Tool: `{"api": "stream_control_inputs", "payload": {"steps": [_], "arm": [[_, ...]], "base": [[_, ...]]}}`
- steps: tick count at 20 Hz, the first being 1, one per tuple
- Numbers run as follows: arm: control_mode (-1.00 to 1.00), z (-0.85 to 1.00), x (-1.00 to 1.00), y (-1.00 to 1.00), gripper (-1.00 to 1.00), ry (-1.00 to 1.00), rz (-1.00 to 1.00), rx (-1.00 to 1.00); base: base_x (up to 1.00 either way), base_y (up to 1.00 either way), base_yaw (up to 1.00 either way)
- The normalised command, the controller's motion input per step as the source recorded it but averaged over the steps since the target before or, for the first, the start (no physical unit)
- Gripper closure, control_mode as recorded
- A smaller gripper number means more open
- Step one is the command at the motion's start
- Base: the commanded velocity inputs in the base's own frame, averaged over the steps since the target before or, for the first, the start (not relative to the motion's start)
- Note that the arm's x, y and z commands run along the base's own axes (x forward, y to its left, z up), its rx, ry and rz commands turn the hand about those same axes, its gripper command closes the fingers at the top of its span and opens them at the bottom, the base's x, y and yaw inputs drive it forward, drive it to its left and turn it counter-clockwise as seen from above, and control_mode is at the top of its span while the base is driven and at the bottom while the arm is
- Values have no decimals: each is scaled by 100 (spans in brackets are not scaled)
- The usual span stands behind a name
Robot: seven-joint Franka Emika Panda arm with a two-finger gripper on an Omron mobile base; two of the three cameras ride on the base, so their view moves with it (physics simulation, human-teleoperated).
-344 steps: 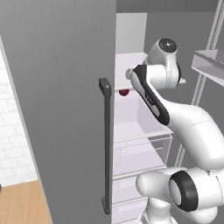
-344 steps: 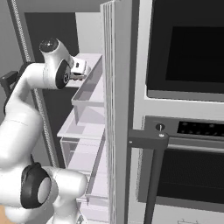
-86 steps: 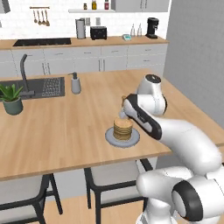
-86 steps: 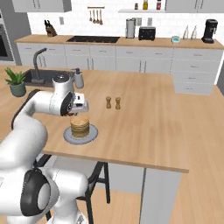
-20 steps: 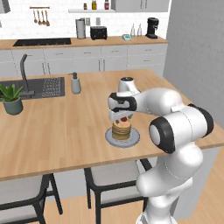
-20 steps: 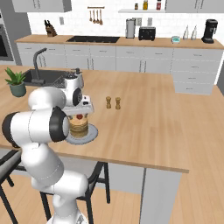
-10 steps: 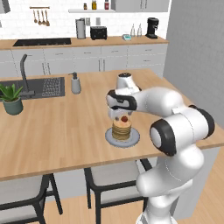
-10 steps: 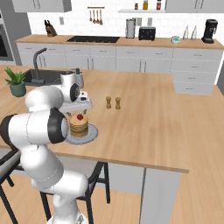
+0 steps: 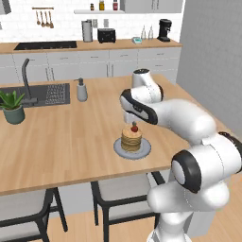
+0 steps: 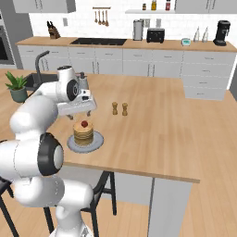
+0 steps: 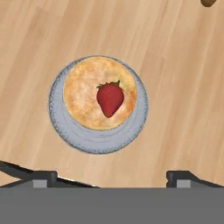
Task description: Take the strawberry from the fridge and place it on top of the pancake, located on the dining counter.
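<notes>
Strawberry (image 11: 110, 99) rests on pancake (image 11: 83, 98) beneath hand (image 10: 79, 112).

Even, bright, flat rendered light throughout, with no glare. Beneath the end effector (image 10: 81, 114) the tabletop (image 11: 175, 87) shows only a faint soft shadow around the plate (image 11: 70, 133). All views are slightly soft and pixelated, without distortion at the edges.

Small brown item (image 11: 208, 2) cut off at top edge, hand (image 11: 111, 175) tips barely visible
</notes>
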Motion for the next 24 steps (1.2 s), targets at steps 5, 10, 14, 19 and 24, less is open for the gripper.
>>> {"api": "stream_control_inputs", "payload": {"steps": [5,10,14,19,24], "arm": [[-100,62,-100,-70,-100,-5,-5,23],[-100,40,-99,-81,-100,-3,0,30],[-100,11,-100,-76,-100,-13,0,39],[-100,1,-94,-61,-100,-15,0,42],[-100,-2,-53,-35,-100,-5,0,22]], "base": [[0,0,0],[0,0,0],[0,0,0],[0,0,0],[0,0,0]]}}
